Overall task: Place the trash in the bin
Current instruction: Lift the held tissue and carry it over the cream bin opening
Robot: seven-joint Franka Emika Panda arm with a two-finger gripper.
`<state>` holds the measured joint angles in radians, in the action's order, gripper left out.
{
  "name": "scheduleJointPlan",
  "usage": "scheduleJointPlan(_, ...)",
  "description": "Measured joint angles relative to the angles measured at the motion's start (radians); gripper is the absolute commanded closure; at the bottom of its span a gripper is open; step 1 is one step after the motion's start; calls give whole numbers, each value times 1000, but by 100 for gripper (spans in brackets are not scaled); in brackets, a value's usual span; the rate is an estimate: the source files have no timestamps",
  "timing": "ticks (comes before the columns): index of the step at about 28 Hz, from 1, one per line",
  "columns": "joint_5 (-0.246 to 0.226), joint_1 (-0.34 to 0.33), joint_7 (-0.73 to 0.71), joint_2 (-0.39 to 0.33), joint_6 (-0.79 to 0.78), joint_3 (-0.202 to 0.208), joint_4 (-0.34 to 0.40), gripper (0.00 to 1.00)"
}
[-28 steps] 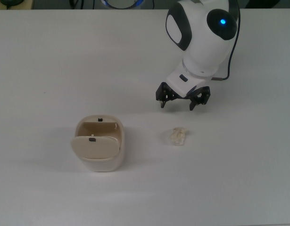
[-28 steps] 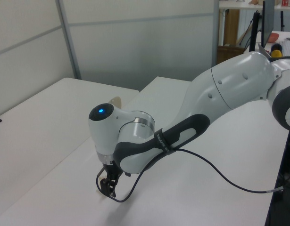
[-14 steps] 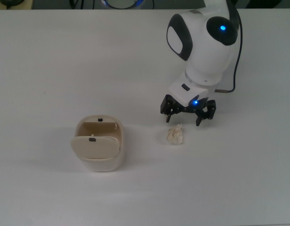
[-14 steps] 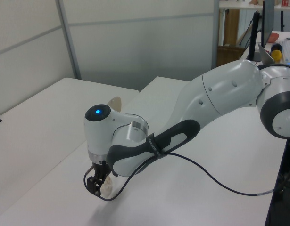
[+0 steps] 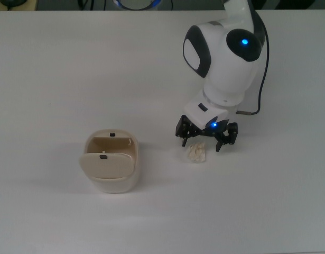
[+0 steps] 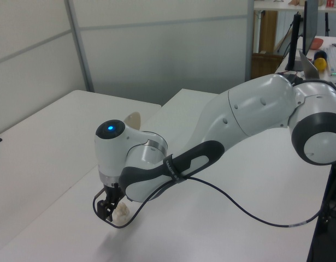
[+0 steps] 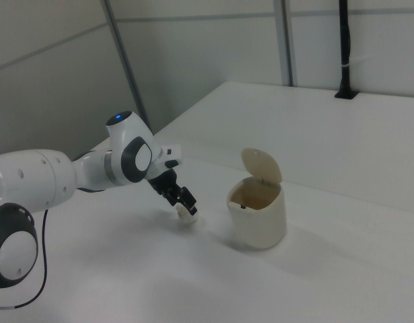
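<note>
- Top view: the trash (image 5: 196, 152), a lumpy off-white paper wad, lies on the white surface (image 5: 56, 79), well to the right of the cream bin (image 5: 110, 168). The claw (image 5: 206, 140) straddles it from above, fingers spread apart.
- Left view: the pale wad (image 6: 121, 211) sits just beside the dark fingertips (image 6: 105, 210).
- Right view: the bin's flap lid (image 7: 261, 165) stands tilted up; the wad (image 7: 188, 214) lies under the claw, left of the bin.

Gripper (image 5: 206, 139) over the trash (image 5: 196, 152)
Fingers (image 5: 183, 134) spread above it; bin (image 5: 110, 161) apart on the tabletop (image 5: 72, 69).
</note>
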<state>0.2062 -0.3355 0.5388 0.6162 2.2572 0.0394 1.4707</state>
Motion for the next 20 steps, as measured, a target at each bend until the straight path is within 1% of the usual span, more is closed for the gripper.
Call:
scheduleJointPlan(2,7,6,0,13,1,0,-7,0)
scheduleJointPlan(3,13,7,0,21,2,0,-10,2)
scheduleJointPlan(4,21,8,1,31,6,0,-13,9)
scheduleJointPlan(5,25,8,4,39,11,0,-15,19)
scheduleJointPlan(6,32,8,10,47,15,0,-16,34)
scheduleJointPlan(7,41,8,19,54,20,0,-17,53)
scheduleJointPlan(8,52,7,26,61,25,0,-17,88)
scheduleJointPlan(9,67,6,35,70,34,0,-18,100)
scheduleJointPlan(12,77,5,42,77,41,-1,-23,100)
scheduleJointPlan(20,78,4,57,68,41,-1,-53,100)
